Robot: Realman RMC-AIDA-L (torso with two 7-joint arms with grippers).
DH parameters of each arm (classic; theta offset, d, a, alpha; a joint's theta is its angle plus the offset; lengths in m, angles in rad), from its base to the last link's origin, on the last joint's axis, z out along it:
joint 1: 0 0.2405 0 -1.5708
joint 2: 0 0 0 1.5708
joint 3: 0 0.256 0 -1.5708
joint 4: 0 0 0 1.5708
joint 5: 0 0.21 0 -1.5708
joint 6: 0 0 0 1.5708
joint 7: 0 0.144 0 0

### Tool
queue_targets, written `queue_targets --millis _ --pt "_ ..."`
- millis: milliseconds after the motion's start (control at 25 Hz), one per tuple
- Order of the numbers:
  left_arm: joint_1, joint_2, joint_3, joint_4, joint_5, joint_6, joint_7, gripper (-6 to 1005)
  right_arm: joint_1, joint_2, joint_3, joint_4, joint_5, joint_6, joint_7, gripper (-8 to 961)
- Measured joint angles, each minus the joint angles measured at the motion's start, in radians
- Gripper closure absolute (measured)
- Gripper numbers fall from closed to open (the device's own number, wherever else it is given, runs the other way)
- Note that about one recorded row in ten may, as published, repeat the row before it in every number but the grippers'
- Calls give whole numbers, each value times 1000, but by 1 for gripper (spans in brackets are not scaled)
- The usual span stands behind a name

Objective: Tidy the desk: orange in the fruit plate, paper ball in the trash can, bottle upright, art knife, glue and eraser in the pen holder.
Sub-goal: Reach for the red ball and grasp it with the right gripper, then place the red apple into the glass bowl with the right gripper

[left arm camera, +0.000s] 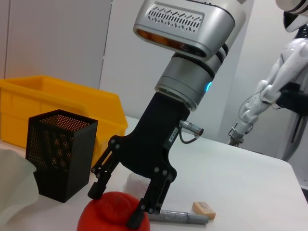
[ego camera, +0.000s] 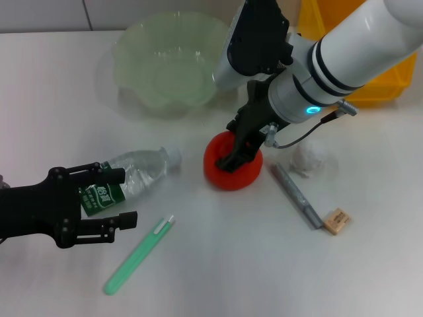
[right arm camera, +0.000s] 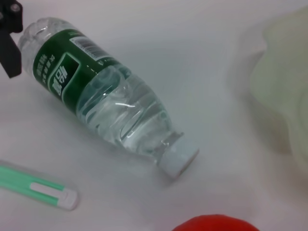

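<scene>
Right end effector [ego camera: 239,153]: we saw it lowered onto the orange [ego camera: 231,162], its black fingers [left arm camera: 138,217] spread to either side of the fruit and touching its skin; we could not tell whether they were pressing firmly.
Left end effector [ego camera: 115,198]: we found it low over the table [ego camera: 218,264] with its fingers apart, clamped on nothing, its tips just beside the labelled end of the bottle [ego camera: 129,178].
Orange: it sat on the table between the right end effector's fingers, not in the fruit plate [ego camera: 165,66].
Fruit plate: a pale green wavy-edged bowl, beyond the right end effector and close to it.
Bottle: it lay on its side, its white cap pointing toward the right end effector and the orange.
Art knife [ego camera: 139,256]: green, lying on the table just past the left end effector's lower finger.
Paper ball [ego camera: 310,158]: white, on the table near the right end effector, on its outer side.
Glue [ego camera: 295,195]: we took the grey stick lying flat beside the orange for this.
Eraser [ego camera: 336,221]: tan, at the glue's far end, touching or nearly so.
Pen holder [left arm camera: 60,154]: black mesh, upright, behind the right end effector in the left wrist view, in front of a yellow bin [left arm camera: 53,103].
</scene>
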Motion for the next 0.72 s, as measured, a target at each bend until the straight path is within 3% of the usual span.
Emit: queue_targets --millis 360,600,640,720 --pt "2 -2 -2 -13 0 -20 3 194 -5 -1 -3 -2 2 -10 -4 268" --pt "3 -2 -15 -13 0 -21 3 195 -7 -2 8 -9 -4 -25 -1 476" --pt "3 -2 -16 -14 0 -21 3 195 -10 -3 12 -17 -4 -30 0 682" --pt "3 -2 -16 -14 0 -22 3 195 -13 -4 17 -27 -4 -35 0 698"
